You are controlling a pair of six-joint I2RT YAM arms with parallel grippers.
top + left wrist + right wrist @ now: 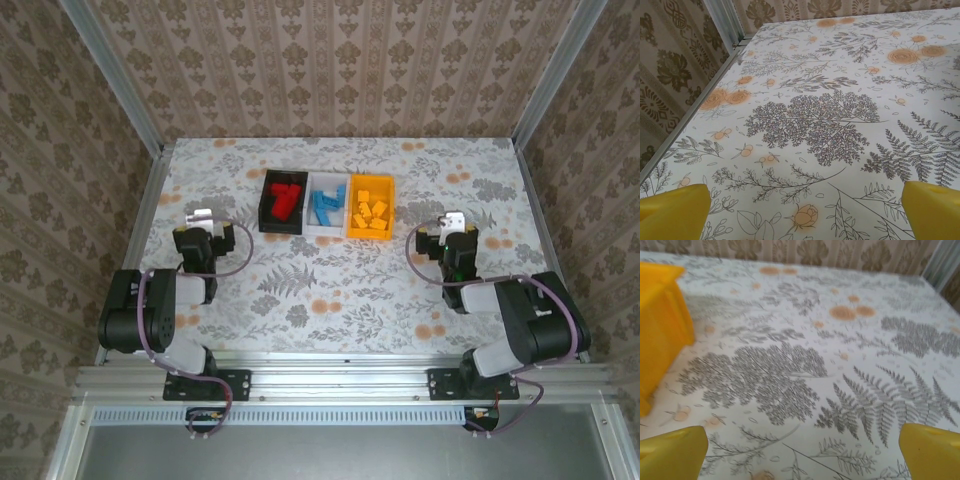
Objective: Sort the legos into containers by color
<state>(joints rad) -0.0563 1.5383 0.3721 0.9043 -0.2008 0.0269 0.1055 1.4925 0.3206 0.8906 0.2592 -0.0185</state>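
Three containers are sitting in a row toward the far middle of the worktop (340,290), side by side and touching or nearly so: black bin (280,227) on the L, white bin (328,231) in the middle, orange-yellow bin (368,234) on the R. The legos are lying sorted by color: red legos (286,200) in the black bin, blue legos (325,207) in the white bin, orange-yellow legos (370,213) in the orange-yellow bin. They are piling loosely, so an exact count per bin can't be told from the top view. Both arms are folding back low at the near side, L arm by the L edge, R arm by the R edge. L fingers (203,216) are pointing toward the far side, sitting nearer and to the L of the black bin, well apart from it. In the L wrist view the two yellow tips are standing wide apart at the bottom corners, open w/ just floral print showing between them, gripping nothing. R fingers (455,220) are sitting to the R of the orange-yellow bin and a bit nearer, not touching it. In the R wrist view that bin's wall is showing at the L edge, and the yellow tips are likewise spreading wide at the bottom corners — open, gripping nothing.
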